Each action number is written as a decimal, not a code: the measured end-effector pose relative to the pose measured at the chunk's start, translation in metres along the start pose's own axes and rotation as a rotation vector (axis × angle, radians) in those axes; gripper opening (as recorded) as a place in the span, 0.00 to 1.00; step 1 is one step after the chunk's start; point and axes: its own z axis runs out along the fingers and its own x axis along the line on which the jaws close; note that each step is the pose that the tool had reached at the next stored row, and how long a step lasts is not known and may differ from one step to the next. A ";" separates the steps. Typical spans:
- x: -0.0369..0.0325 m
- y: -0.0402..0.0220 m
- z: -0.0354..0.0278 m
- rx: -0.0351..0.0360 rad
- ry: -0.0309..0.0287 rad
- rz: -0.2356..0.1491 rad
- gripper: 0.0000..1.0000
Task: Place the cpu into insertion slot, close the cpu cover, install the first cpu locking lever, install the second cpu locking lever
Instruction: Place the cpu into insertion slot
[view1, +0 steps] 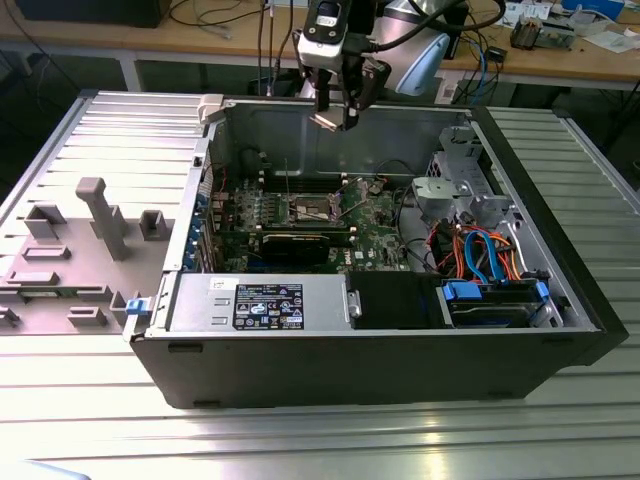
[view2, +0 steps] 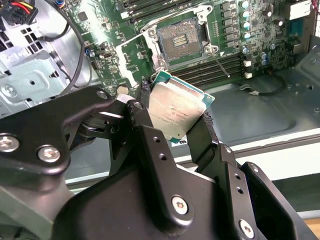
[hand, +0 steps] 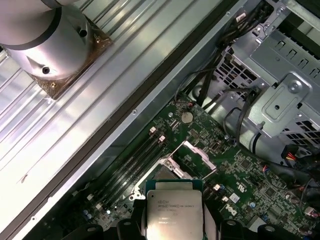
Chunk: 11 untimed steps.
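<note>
Black jaws clamped the edges of a small, flat, square cpu (view2: 176, 107) with a dull silver-grey metal top, held well above the small square insertion slot (view2: 180, 40), dark-centred with a silver surround, on a green circuit board (view2: 100, 35). Placing was the step in hand; seating likely called for level, square alignment

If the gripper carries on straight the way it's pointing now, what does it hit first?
Probably the insertion slot: the gripper, shut on the cpu, points down at it with nothing visible between. Depth is unclear; the raised cpu cover stands beside that line.
</note>
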 end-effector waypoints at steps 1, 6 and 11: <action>0.0000 0.0000 0.0000 -0.0001 -0.0010 0.010 0.54; 0.0000 -0.0001 0.0001 -0.0007 -0.0033 0.037 0.54; 0.0000 -0.0001 0.0002 -0.0008 -0.0039 0.043 0.54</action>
